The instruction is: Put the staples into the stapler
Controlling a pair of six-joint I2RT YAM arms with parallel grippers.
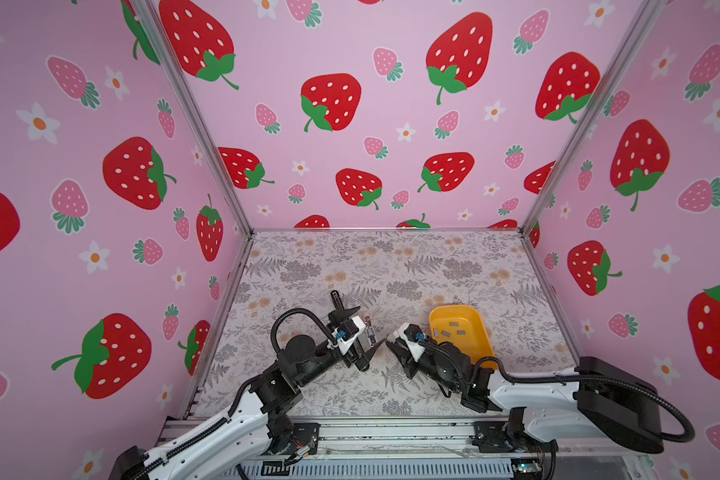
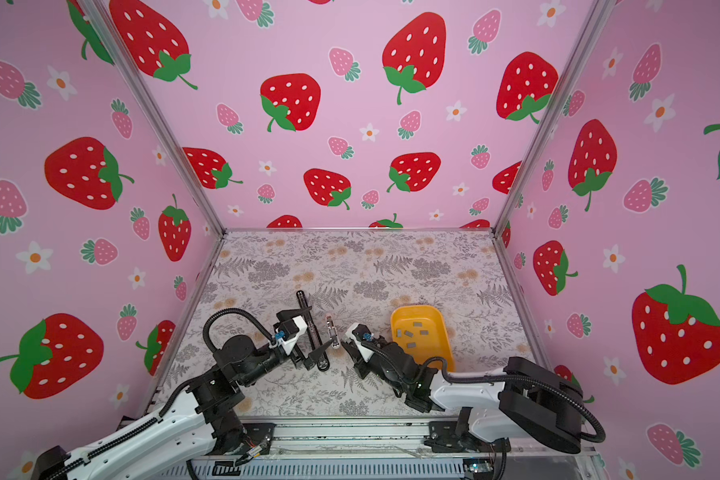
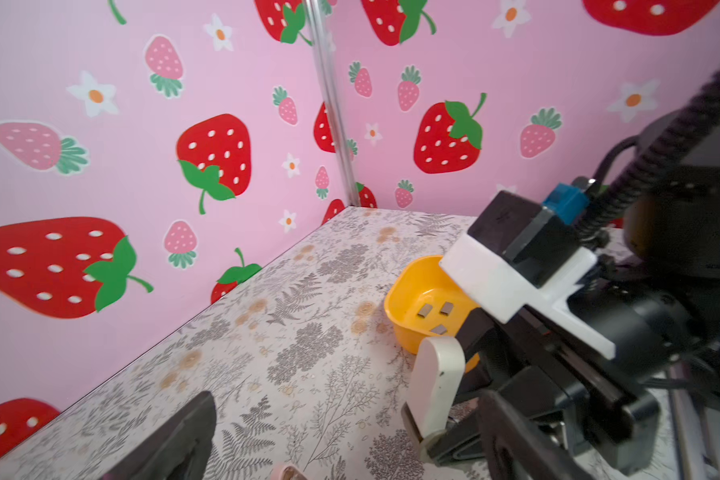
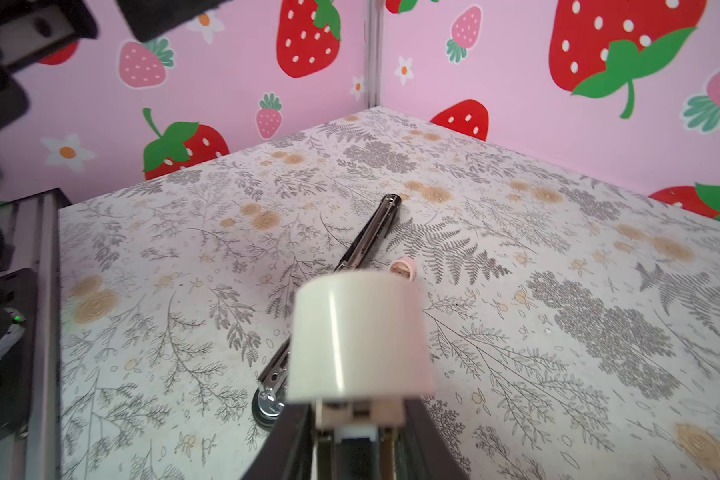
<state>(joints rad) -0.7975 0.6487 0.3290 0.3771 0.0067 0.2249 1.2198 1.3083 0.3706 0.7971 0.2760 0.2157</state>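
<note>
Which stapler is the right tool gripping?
The white stapler, its top pinched in the right tool; the black stapler lies flat on the table, outside that tool.

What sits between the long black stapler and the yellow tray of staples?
The small white stapler, gripped by the right gripper, seen in both top views.
</note>
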